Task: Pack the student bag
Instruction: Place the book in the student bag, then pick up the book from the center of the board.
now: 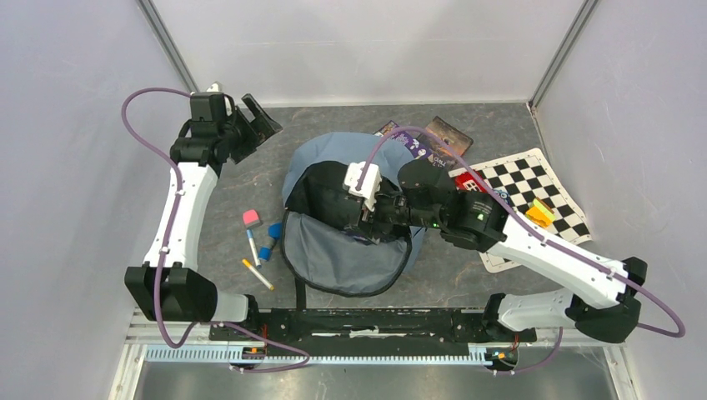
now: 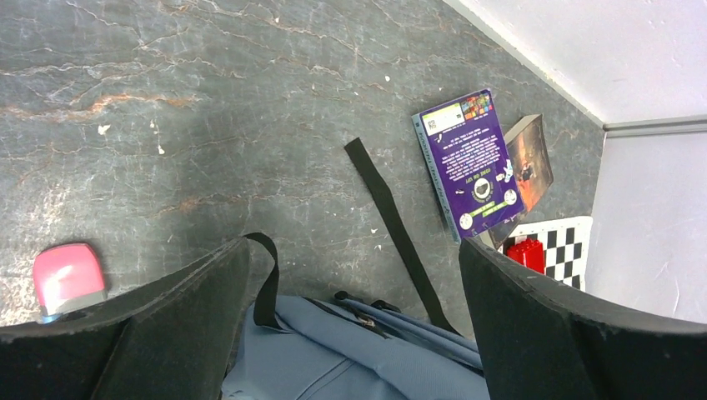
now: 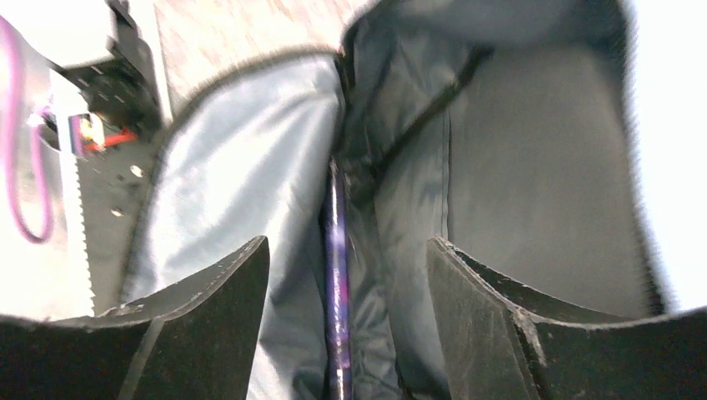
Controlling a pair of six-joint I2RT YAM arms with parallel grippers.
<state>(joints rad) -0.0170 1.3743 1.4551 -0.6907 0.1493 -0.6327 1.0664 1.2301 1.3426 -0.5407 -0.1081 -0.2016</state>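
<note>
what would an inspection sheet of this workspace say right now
surface: dark grey table, scuffed
job's things: bag lies open, flap toward the arms; thin purple thing edge-on inside
clutter: purple book, dark book, chess mat and red block behind and right of bag; eraser, pens, blue blocks left of it
grippers: left tool open, empty, over the table left of the bag's far edge; right tool open inside bag, holding nothing
cables: purple cable along each arm
surroundings: pale walls on three sides; rail at near edge
</note>
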